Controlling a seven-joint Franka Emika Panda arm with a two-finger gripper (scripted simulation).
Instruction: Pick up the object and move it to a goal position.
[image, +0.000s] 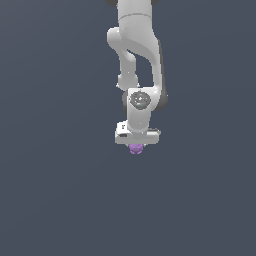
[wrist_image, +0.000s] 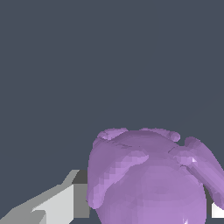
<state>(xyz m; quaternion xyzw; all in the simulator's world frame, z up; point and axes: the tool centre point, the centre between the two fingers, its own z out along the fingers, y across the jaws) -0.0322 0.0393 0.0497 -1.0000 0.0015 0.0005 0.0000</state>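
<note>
Gripper (image: 136, 146) clamped on purple object (image: 135, 148), finger (wrist_image: 57, 203) touching its side; arm (image: 137, 55) vertical, approx mid worktop (image: 50, 190).

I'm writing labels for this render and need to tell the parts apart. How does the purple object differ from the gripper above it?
Colour: the object is light purple; the gripper is white and grey.
Shape: the object is lumpy and rounded; the gripper is boxy with flat faces, as one finger shows in the wrist view.
Size: the object is much narrower than the gripper's body.
Shared: both sit at the arm's lower end, the object directly beneath the gripper.
</note>
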